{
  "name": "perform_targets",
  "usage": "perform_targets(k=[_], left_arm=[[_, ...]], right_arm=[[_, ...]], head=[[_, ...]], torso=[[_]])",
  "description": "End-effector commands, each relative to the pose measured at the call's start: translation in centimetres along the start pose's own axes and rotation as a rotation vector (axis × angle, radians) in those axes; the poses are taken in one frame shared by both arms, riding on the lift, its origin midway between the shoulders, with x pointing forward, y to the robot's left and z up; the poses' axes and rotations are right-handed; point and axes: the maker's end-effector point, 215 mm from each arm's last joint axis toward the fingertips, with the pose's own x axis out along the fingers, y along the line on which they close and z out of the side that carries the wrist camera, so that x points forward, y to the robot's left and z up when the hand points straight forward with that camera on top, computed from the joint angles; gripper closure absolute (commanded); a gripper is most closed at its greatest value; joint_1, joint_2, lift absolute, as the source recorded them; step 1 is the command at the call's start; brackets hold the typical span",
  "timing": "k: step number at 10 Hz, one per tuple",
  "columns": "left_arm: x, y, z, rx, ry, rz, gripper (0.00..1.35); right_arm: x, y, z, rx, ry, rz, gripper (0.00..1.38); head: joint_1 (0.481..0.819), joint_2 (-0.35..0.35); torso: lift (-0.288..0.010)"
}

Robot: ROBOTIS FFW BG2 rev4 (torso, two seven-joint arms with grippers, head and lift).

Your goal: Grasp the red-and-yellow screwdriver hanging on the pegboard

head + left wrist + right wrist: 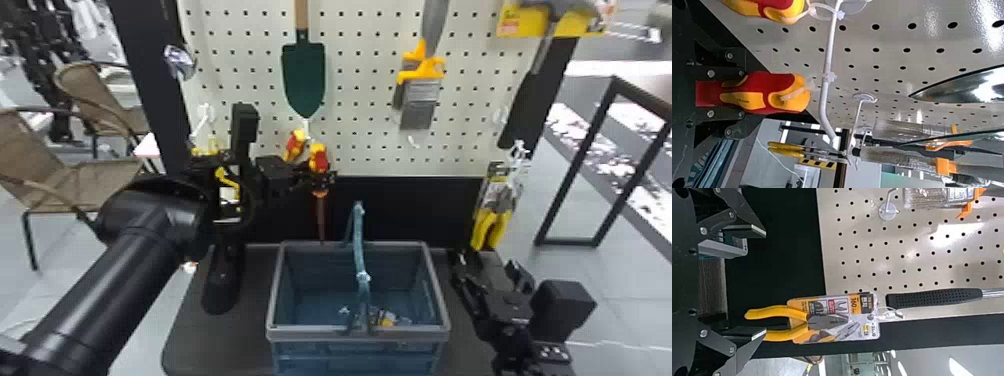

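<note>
The red-and-yellow screwdriver (319,159) hangs by a white tie from a white hook (828,74) on the pegboard (370,145), its dark shaft pointing down. My left gripper (311,175) comes in from the left and is shut on its handle (754,94), with one black finger on each side. A second red-and-yellow screwdriver (295,143) hangs just to the left on the same hook. My right gripper (475,280) is parked low on the right by the basket; in the right wrist view it (756,282) stands open with nothing between its fingers.
A blue-grey basket (280,285) with a handle stands on the black table under the screwdriver. On the pegboard hang a green trowel (303,75), a brush (419,95), packaged yellow-handled pliers (492,215) and a hammer (934,297). Chairs stand at the left.
</note>
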Motion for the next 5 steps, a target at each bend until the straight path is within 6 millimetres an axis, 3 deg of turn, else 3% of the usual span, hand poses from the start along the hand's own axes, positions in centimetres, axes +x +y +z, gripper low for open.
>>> perform_targets(k=[1,5], left_arm=[[-0.08,0.05,-0.02,-0.002,-0.002,0.002,0.96],[-0.2,0.15,-0.16,-0.005,-0.01,0.009,0.96]], right_arm=[[-0.11,-0.02,-0.21,0.0,0.004,0.0,0.4],[-0.17,-0.03,-0.29,0.001,0.006,-0.001,0.4]], head=[[0.549,0.0],[0.549,0.0]], torso=[[-0.1],[-0.1]])
